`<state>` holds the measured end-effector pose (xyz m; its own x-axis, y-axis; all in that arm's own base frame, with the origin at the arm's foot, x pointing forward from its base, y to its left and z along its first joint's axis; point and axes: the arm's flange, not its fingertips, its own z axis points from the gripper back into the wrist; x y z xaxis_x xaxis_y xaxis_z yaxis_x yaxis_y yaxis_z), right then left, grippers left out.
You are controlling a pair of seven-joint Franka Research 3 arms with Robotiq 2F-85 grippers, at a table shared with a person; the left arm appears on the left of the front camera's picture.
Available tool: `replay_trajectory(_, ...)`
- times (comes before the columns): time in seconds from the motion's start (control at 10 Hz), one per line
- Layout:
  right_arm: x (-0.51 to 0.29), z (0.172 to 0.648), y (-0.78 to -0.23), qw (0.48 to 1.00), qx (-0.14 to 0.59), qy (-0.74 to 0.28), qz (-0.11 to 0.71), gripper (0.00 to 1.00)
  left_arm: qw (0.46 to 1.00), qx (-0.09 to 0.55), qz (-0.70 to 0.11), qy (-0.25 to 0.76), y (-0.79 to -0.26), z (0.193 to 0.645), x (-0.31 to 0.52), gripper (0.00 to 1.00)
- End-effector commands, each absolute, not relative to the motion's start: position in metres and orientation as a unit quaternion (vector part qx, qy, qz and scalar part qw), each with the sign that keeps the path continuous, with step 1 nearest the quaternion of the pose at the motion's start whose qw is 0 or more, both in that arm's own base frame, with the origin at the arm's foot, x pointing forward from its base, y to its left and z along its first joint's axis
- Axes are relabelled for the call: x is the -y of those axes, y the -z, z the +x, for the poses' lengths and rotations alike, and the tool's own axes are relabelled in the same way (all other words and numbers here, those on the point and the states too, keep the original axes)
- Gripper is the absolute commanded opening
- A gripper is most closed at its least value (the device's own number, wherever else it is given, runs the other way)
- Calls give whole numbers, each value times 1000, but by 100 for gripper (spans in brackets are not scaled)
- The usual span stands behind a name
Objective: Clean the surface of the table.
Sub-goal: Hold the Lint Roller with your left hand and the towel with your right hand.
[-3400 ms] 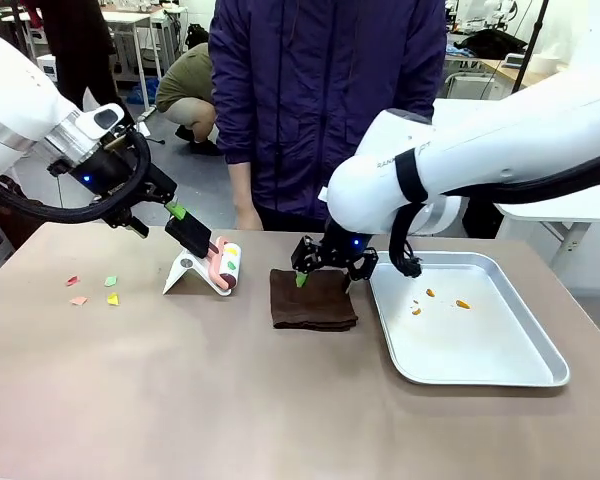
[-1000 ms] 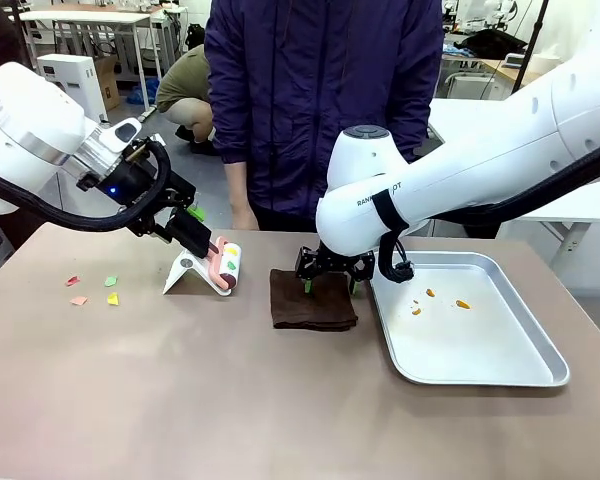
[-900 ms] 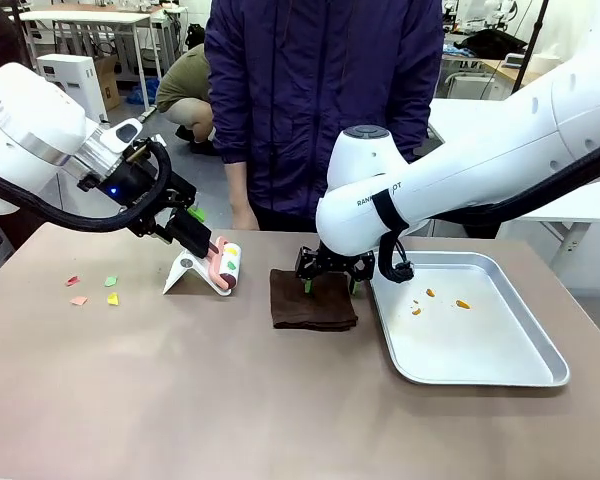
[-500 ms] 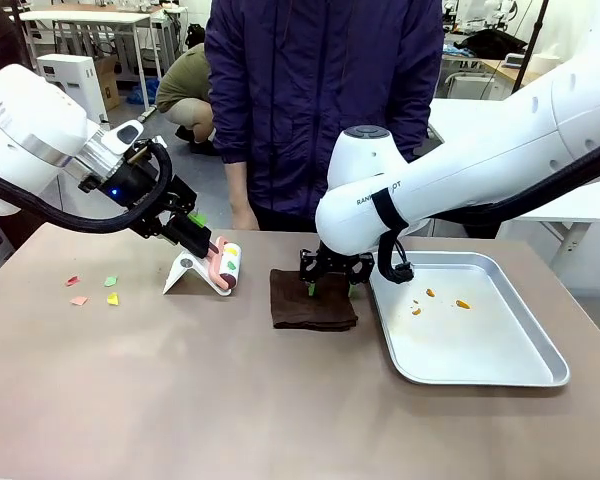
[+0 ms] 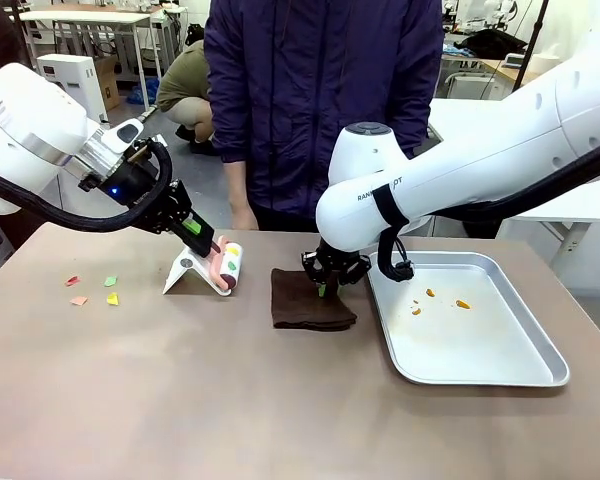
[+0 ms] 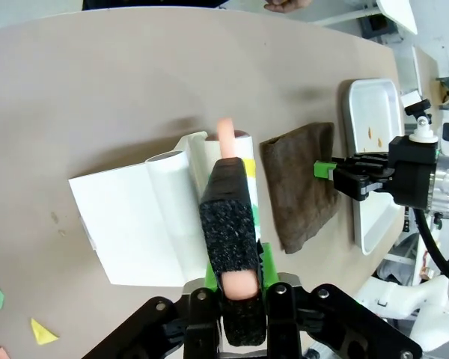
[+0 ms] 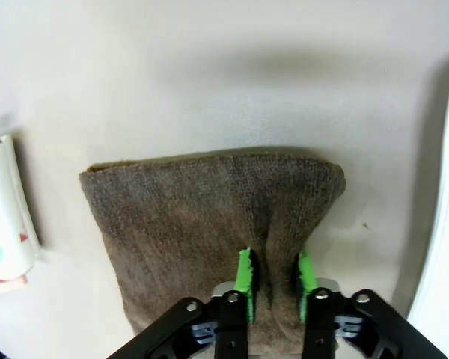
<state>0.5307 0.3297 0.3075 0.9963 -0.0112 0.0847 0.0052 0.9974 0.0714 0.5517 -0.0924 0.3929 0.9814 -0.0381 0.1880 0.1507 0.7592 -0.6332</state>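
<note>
The tan table (image 5: 230, 400) carries a lint roller (image 5: 229, 263) resting on a white stand (image 5: 185, 272). My left gripper (image 5: 196, 232) is shut on the roller's black foam handle (image 6: 230, 232), as the left wrist view shows with the left gripper (image 6: 236, 278) at the bottom. A folded brown cloth (image 5: 305, 305) lies at the table's middle. My right gripper (image 5: 325, 286) stands over its far right corner, and in the right wrist view the right gripper (image 7: 275, 275) pinches a raised fold of the cloth (image 7: 194, 217) between its green pads.
Several coloured paper scraps (image 5: 110, 282) lie at the table's left. A silver tray (image 5: 540, 355) with a few orange crumbs sits to the right of the cloth, close to my right gripper. A person in a dark jacket (image 5: 320, 100) stands at the far edge.
Both grippers have closed: the left one on the roller's handle, the right one on a fold of the cloth. The arms have barely shifted.
</note>
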Motion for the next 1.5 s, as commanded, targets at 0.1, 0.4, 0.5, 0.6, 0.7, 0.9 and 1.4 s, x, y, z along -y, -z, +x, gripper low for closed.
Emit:
replay_trajectory(0.1,-329,526,-301,998,32,12,44,0,933,87,-346,54,-393,552,94,0)
replay_trajectory(0.4,-329,526,-301,998,31,11,45,0,932,88,-346,56,-394,552,92,0)
replay_trajectory(0.5,-329,526,-301,998,33,11,47,0,932,90,-347,56,-394,551,92,0)
replay_trajectory(0.6,-329,525,-302,998,32,7,54,0,930,95,-351,56,-396,549,92,0)
replay_trajectory(0.7,-324,524,-307,996,32,5,77,0,925,102,-362,53,-401,544,91,0)
replay_trajectory(0.9,-296,522,-325,985,17,42,168,0,911,105,-396,50,-415,530,87,0)
replay_trajectory(1.4,-227,498,-375,898,-27,23,439,0,849,71,-520,57,-452,492,57,0)
